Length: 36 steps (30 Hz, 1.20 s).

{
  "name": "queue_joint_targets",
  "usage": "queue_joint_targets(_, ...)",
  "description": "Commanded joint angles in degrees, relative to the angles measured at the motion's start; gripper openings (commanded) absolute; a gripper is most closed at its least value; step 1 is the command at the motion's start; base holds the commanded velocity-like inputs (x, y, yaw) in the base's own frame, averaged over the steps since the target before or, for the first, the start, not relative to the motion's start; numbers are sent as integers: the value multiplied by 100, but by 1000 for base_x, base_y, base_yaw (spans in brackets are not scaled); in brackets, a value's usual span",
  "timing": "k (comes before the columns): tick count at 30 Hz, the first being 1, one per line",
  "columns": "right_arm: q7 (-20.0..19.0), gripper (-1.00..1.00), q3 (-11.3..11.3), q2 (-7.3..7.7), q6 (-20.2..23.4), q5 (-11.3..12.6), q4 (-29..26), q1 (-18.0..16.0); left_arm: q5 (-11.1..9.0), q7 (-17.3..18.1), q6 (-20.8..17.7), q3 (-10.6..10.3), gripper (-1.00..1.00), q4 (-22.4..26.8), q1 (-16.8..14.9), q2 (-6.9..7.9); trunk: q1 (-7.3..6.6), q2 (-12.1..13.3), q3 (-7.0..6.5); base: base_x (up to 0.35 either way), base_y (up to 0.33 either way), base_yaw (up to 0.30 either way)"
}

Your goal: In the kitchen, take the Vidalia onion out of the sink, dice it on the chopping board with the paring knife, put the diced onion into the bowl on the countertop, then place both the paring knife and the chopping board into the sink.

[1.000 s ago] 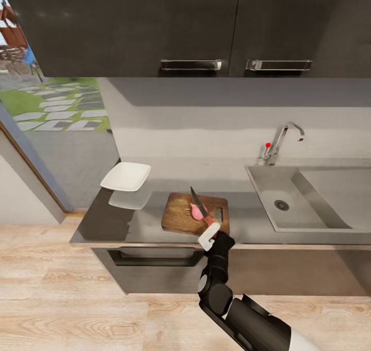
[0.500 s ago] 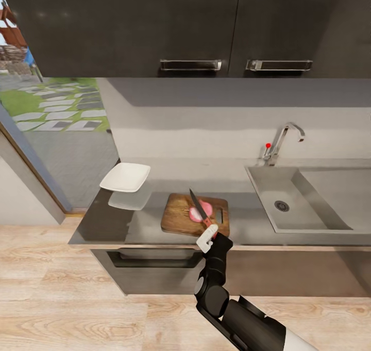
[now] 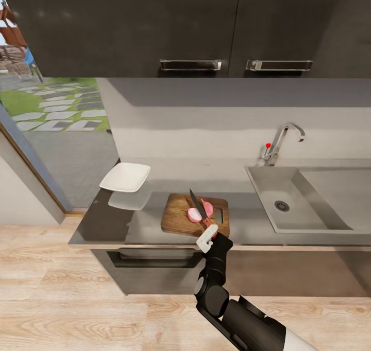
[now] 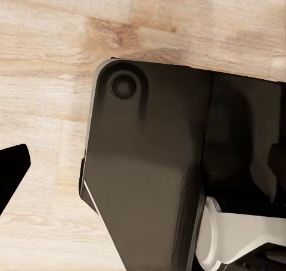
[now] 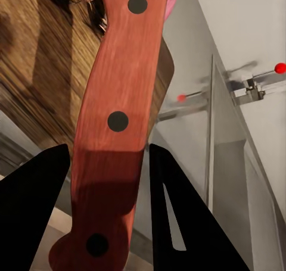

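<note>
The dark brown chopping board (image 3: pixel 178 218) lies on the grey countertop (image 3: pixel 129 226), left of the sink (image 3: pixel 309 222). On the board the pinkish Vidalia onion (image 3: pixel 195 215) rests as two halves, one on each side of the paring knife's dark blade (image 3: pixel 196 200). My right gripper (image 3: pixel 207 236) is shut on the knife's orange-red handle (image 5: pixel 119 122) at the board's near edge. The handle runs between both fingers in the right wrist view. The white bowl (image 3: pixel 125 177) stands at the counter's far left. My left gripper (image 4: pixel 143 170) hangs open over the robot's base and the floor.
The steel basin has a drain (image 3: pixel 281 205) and a chrome tap (image 3: pixel 283 135) with a red knob behind it. Dark wall cabinets (image 3: pixel 190 27) hang above the counter. A glass door (image 3: pixel 46 114) opens to the left. Wooden floor (image 3: pixel 77 310) lies in front.
The onion, one piece a second ago, now lies as two halves beside the blade. My right gripper with the knife has shifted slightly left and nearer the counter's front edge.
</note>
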<state>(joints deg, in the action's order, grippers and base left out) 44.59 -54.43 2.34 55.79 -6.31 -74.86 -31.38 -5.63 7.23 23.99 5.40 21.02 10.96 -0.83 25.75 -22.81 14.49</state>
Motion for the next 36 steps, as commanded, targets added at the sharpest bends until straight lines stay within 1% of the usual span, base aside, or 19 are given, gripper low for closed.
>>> queue_joint_targets(1,6,-100,-15,4,38,-22,-2,-8,-59,60,-8,32,100,9,3,-5,3,-11,9,0,0,0)
queue_joint_targets(36,-3,-100,-19,4,37,-13,11,-8,-61,58,-8,32,100,7,3,-5,3,-11,9,0,0,0)
